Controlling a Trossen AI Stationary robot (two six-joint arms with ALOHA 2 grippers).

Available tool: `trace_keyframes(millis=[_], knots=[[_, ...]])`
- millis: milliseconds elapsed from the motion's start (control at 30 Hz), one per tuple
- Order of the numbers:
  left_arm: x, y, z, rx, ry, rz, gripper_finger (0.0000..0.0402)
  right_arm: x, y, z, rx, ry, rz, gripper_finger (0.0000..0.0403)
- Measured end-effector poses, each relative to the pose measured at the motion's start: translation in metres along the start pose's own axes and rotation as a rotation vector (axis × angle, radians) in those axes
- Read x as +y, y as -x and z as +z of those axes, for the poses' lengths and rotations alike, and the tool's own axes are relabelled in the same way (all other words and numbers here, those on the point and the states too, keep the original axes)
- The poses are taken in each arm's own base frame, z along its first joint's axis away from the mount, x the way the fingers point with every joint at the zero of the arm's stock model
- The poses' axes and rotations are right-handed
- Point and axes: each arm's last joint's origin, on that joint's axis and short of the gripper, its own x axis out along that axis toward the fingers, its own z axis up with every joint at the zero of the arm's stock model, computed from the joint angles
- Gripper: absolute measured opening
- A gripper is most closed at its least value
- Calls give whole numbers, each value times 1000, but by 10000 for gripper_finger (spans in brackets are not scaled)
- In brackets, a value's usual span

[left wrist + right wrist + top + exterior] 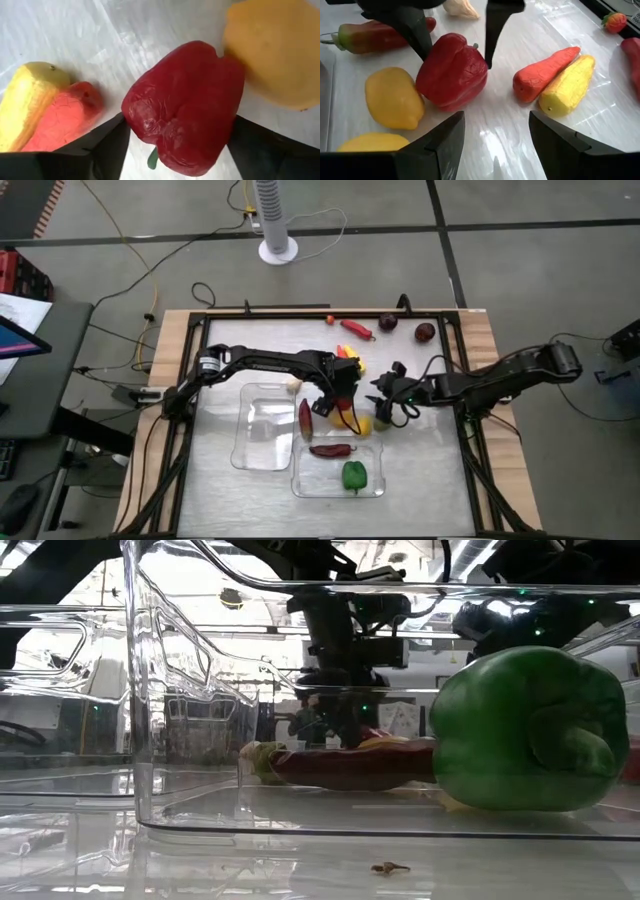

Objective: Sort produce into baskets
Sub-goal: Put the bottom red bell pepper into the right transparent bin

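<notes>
— Between the two dark fingers (415, 27) of the left claw (452, 30), what sits there?

— A red bell pepper (452, 70), on the bench (400, 470) near its middle. One finger stands on each side of it, close against its flanks, but I cannot tell whether they are pressing it yet. The pepper rests on the bench surface.

— And around it?

— A yellow pepper (392, 97) just beside it, and an orange-red piece (545, 72) lying touching a long yellow piece (570, 85) on the other side.

— How is the left arm posed?

— It reaches from the left edge across the bench, over the empty clear basket (262, 425), its wrist bent down over the pepper.

— The right claw (385, 390)?

— Just beside the same cluster, facing the pepper, fingers (440, 145) parted with nothing between them; its arm stretches in from the right edge.

— The second basket (338, 470)?

— Nearer the front edge, holding a green bell pepper (354, 474) and a red chilli (330, 450).
</notes>
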Motion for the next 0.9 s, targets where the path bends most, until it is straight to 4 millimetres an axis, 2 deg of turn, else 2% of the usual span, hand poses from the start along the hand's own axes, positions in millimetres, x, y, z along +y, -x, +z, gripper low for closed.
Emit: trace_keyframes(millis=[167,367,533,667,767,900], knots=[[0,0,0,5,2,11,230,-5,13,2,-1,-22,-5,248],[5,12,7,-27,1,38,219,-7,29,4,-30,-44,-19,248],[13,38,20,-60,9,58,218,-6,40,2,-45,-42,-44,248],[16,73,35,-147,36,10,218,-5,45,1,-49,-36,-61,248],[10,98,46,-248,64,-141,218,-5,48,1,-58,-34,-74,248],[-10,114,61,-370,56,-372,218,-5,48,-1,-48,-35,-84,248]])
